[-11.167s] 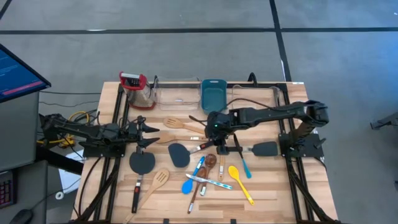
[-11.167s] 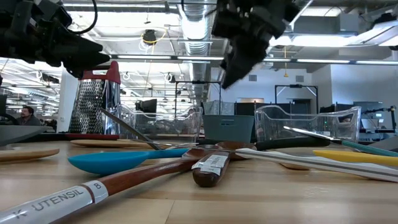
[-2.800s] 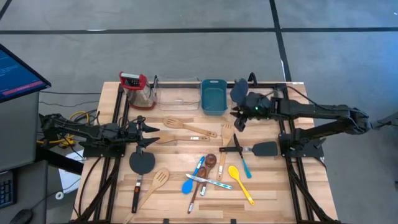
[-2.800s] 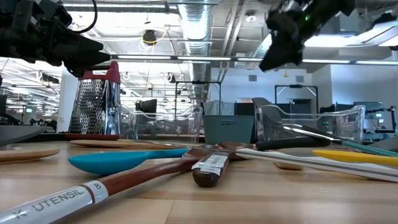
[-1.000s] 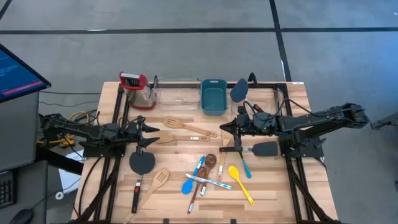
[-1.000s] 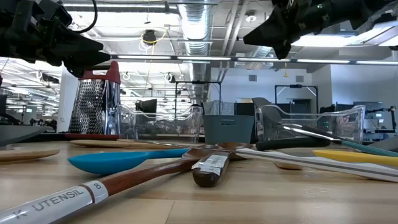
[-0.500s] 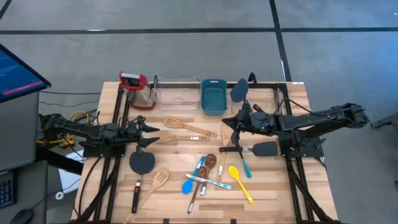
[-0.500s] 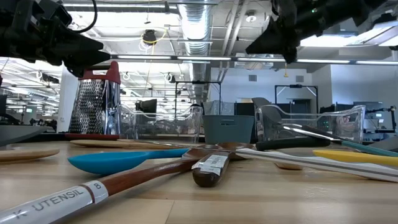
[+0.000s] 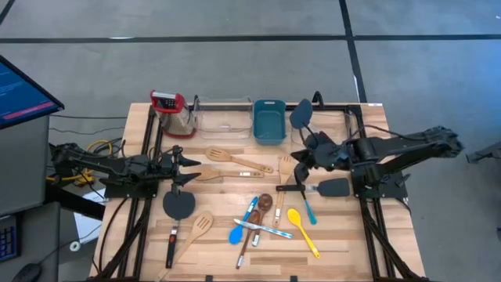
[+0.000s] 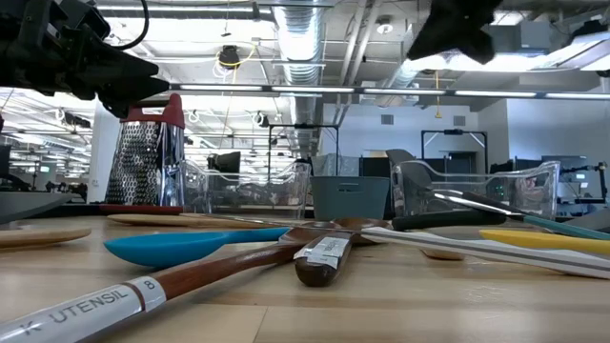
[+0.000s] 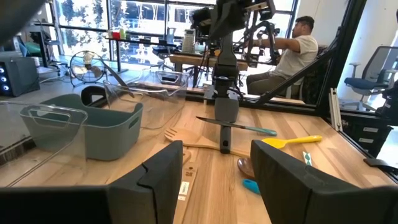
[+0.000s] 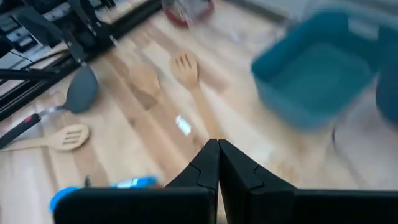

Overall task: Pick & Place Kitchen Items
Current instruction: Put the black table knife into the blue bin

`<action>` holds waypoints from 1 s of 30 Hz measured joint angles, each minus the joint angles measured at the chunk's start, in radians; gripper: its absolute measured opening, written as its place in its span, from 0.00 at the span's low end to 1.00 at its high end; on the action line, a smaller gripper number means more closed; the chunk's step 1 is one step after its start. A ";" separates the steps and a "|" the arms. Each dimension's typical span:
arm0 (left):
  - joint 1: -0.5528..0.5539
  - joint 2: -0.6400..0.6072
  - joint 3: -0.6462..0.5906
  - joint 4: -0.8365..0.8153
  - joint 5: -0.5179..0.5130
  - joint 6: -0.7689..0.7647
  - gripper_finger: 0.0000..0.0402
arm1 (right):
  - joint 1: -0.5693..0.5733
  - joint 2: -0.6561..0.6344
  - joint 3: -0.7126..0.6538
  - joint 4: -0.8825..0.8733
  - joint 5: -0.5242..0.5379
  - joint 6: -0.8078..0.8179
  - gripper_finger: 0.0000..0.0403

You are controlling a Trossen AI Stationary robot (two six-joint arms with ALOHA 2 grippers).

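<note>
Several kitchen items lie flat on the wooden table: pale slotted spatulas, a black spatula, a blue spoon, a yellow spoon, a dark-brown spoon and another black spatula. One black spatula stands with its head above the rim of the far right clear bin. My right gripper hangs shut and empty above the table's middle right, its fingers closed together in the right wrist view. My left gripper waits open at the left side.
A teal tub, a clear bin and a metal grater with a red handle line the far edge. A person sits beyond the table in the left wrist view. Bare wood shows near the front edge.
My right gripper has risen and drawn back a little toward the table's right edge, rolling about its own axis and tipping its fingers downward. It carries nothing. A black spatula has moved from the table into the far right clear bin.
</note>
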 joint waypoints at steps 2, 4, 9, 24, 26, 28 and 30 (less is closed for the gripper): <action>0.000 0.000 0.000 0.000 0.000 0.012 0.44 | 0.028 0.000 0.016 -0.087 -0.003 0.136 0.00; 0.000 0.000 0.000 0.000 0.000 0.034 0.44 | 0.057 0.000 0.023 -0.161 -0.006 0.272 0.00; 0.000 0.000 0.000 0.000 0.000 0.062 0.44 | 0.130 0.000 0.023 -0.283 -0.013 0.534 0.00; 0.000 0.000 0.000 0.001 0.000 0.060 0.44 | 0.213 0.283 0.140 -0.410 -0.178 0.796 0.00; 0.000 0.000 0.000 0.001 0.000 0.045 0.44 | 0.213 0.345 0.195 -0.490 -0.210 0.818 0.00; 0.000 0.006 0.000 0.001 0.000 0.028 0.44 | 0.213 0.399 0.245 -0.564 -0.255 0.844 0.00; 0.000 0.014 0.000 0.001 0.000 0.028 0.44 | 0.217 0.445 0.282 -0.609 -0.304 0.855 0.00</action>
